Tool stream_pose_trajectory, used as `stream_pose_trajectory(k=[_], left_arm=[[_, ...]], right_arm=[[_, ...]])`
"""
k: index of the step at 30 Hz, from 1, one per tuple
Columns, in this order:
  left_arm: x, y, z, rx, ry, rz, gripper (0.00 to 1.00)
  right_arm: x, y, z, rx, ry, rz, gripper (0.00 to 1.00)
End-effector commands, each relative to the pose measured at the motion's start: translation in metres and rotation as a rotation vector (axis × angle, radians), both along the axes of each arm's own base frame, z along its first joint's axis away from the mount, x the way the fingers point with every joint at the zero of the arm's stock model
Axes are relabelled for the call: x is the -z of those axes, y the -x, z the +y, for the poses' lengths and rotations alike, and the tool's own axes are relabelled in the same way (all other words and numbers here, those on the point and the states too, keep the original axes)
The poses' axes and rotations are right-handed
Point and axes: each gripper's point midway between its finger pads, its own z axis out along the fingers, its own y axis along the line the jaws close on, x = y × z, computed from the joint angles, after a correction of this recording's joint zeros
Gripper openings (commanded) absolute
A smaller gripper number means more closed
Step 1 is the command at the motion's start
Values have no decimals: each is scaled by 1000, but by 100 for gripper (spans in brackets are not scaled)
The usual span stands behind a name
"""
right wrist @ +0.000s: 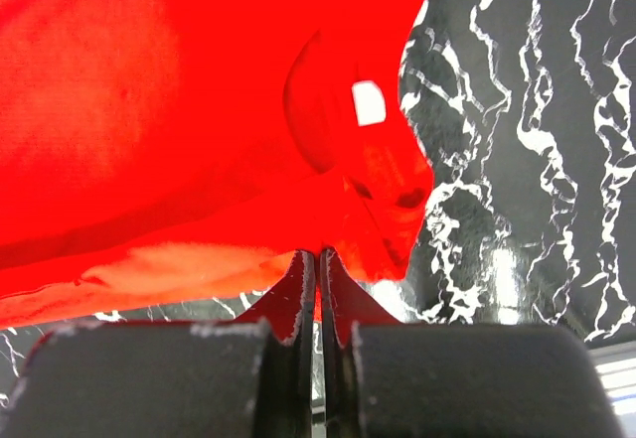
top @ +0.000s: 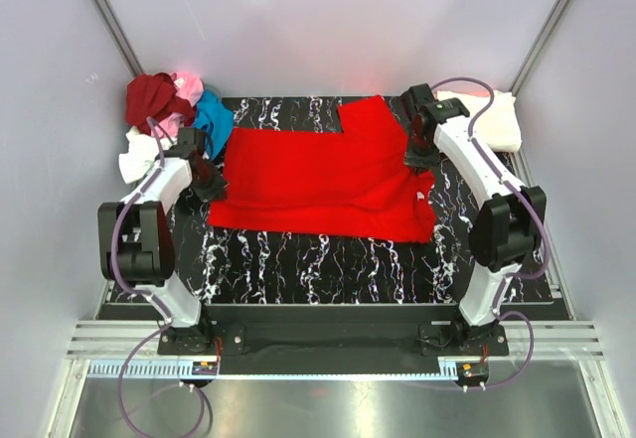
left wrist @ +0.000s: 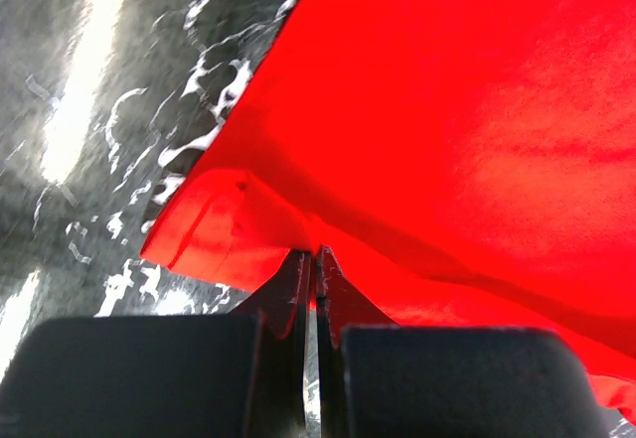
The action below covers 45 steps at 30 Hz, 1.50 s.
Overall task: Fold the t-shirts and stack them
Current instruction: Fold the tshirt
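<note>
Your bright red cloth t-shirt (top: 318,175) lies spread flat mid black white-veined worktop (top: 328,259), long axis left to right, neck end to the right, hem to the left, one sleeve pointing to the far edge. Your left gripper (left wrist: 315,259) is pressed together, pinching the hem edge, cloth lifted there. Your right gripper (right wrist: 318,259) is pressed together too, pinching cloth just beside the collar, white neck label (right wrist: 369,102) showing. Far left corner: heap of dark red t-shirt (top: 151,95), pink t-shirt (top: 189,85), blue t-shirt (top: 214,120), white t-shirt (top: 134,155). Far right corner: cream t-shirt (top: 497,120), folded
</note>
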Motion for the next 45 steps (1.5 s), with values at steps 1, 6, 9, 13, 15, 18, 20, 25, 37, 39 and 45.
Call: stream_pose_trajectory(k=[1,6,9,13,15,18,20,25,37,39,45], left_arm=[[-1,-15,-1,44,-23,-13,0],[16,-25,2,60,-50,47,21],[12,-24,5,46,-68,67,67],[-25,-17,14,-3,-125,-30,88],[-41,-4,19,-25,-147,-72,98],[-45,21,21,-57,-149,-100,98],[-42,31,18,-77,-130,-119,98],[-16,60,12,-89,-95,-127,98],[30,67,7,-71,-68,-54,98],[33,66,7,-74,-68,-53,97],[44,68,9,-84,-77,-33,96]], right_arm=[[-11,-21,-3,-3,-20,-42,0],[6,-48,-10,12,-36,-18,23],[23,-71,-16,44,-39,32,79],[29,-95,-39,108,-73,47,100],[10,-101,-43,115,-89,6,100],[-7,-84,-46,126,-104,-18,100],[-12,-58,-36,122,-174,-38,100],[3,24,-9,113,-386,-35,100],[66,113,9,153,-546,63,93],[77,110,10,163,-546,81,84],[104,100,0,205,-488,106,74]])
